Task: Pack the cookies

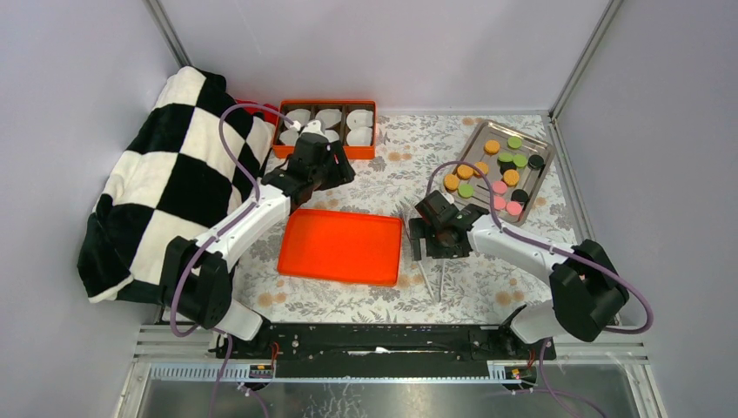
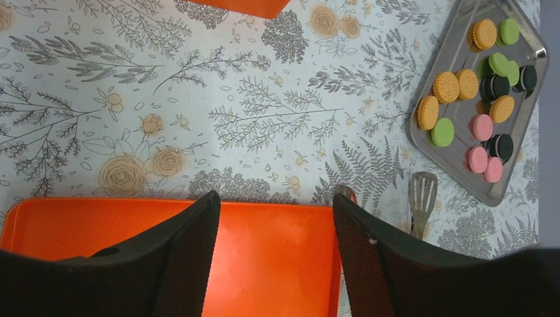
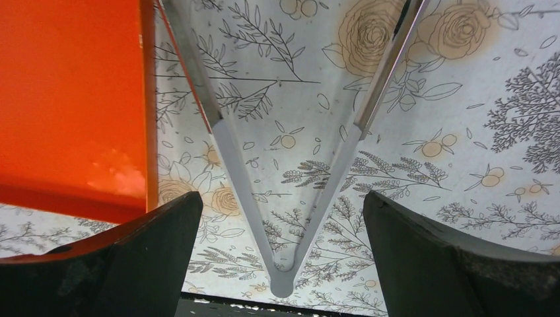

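Top external view: cookies (image 1: pixel 502 170) are all sitting on the steel tray (image 1: pixel 486 131), none packed; left claw (image 2: pixel 274 205) and right claw (image 3: pixel 282 205) are gaping empty.

The rectangular steel tray (image 2: pixel 457 157) holds five orange round cookies (image 2: pixel 446 86), four light green cookies (image 2: pixel 442 132), three pink cookies (image 2: pixel 482 127), three black cookies (image 2: pixel 502 146)
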Controlling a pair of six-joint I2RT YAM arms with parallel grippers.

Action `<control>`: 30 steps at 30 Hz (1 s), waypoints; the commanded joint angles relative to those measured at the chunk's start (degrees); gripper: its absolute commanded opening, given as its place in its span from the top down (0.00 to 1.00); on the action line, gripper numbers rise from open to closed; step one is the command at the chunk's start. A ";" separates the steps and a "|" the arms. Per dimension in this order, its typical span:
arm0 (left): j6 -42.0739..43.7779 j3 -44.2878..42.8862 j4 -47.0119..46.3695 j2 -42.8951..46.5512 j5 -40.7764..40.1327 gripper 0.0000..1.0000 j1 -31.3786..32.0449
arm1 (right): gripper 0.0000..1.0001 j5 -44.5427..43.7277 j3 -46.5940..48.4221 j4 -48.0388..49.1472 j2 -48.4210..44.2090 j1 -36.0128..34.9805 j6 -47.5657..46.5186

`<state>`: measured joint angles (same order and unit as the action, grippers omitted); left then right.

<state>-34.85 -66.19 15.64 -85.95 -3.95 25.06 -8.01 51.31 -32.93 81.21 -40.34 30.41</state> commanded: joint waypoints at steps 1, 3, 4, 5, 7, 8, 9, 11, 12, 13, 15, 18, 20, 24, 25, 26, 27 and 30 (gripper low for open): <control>0.35 1.21 -0.95 1.91 -0.77 0.32 0.43 | 0.00 -1.67 0.01 0.14 2.10 -0.70 2.70; 0.55 1.41 -0.96 2.11 -1.09 0.32 0.42 | 0.00 -1.69 0.07 0.89 3.29 -0.71 2.72; 0.61 1.59 -0.96 2.17 -1.22 0.32 0.43 | 0.00 -1.71 -0.04 1.26 3.95 -0.71 2.72; 0.70 1.71 -0.94 2.29 -1.38 0.32 0.43 | 0.00 -1.71 -0.07 1.55 4.85 -0.71 2.71; 0.96 1.92 -1.09 2.41 -1.62 0.32 0.38 | 0.00 -1.98 -0.30 2.08 6.67 -0.71 2.72; 1.09 2.01 -1.13 2.37 -1.74 0.32 0.42 | 0.00 -2.33 -0.33 2.37 7.62 -0.72 2.79; 1.18 2.07 -1.12 2.37 -1.79 0.32 0.42 | 0.00 -2.76 -0.33 2.55 8.48 -0.71 2.95; 1.34 2.23 -1.25 2.37 -1.85 0.32 0.41 | 0.01 -3.81 -0.06 3.37 10.15 -0.75 3.07; 1.43 2.22 -1.31 2.32 -1.92 0.31 0.43 | 0.00 -4.51 0.38 3.57 10.91 -0.74 3.07; 1.49 2.21 -1.30 2.26 -1.93 0.32 0.43 | 0.00 -5.83 1.01 3.56 11.91 -0.71 3.15; 1.54 2.40 -1.45 2.11 -1.94 0.32 0.43 | 0.00 -7.15 2.66 3.49 13.78 -0.71 3.16; 1.42 2.83 -1.84 1.95 -1.50 0.32 0.43 | 0.00 -7.68 4.36 3.81 16.42 -0.75 3.01; 1.32 3.20 -2.06 1.89 -1.31 0.32 0.43 | 0.00 -7.01 4.64 4.09 17.89 -0.73 2.99; 1.31 4.32 -2.10 2.11 -1.39 0.32 0.42 | 0.05 -5.38 2.81 5.01 18.96 -0.74 3.16; 1.28 4.58 -2.17 2.24 -1.41 0.31 0.43 | 0.10 -4.94 2.11 5.32 18.72 -0.71 3.20; 1.21 4.84 -2.25 2.28 -1.47 0.32 0.43 | 0.15 -4.58 1.52 5.35 18.34 -0.71 3.33; 1.16 4.99 -2.32 2.36 -1.42 0.32 0.43 | 0.20 -4.50 0.96 5.29 17.75 -0.72 3.46; 0.90 5.21 -2.55 2.22 -0.80 0.31 0.43 | 0.34 -5.54 0.38 3.85 15.15 -0.71 3.59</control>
<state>-34.37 -61.73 15.29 -84.86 -4.38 25.10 -11.99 55.07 -27.79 96.47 -40.77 32.88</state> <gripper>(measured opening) 0.685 0.737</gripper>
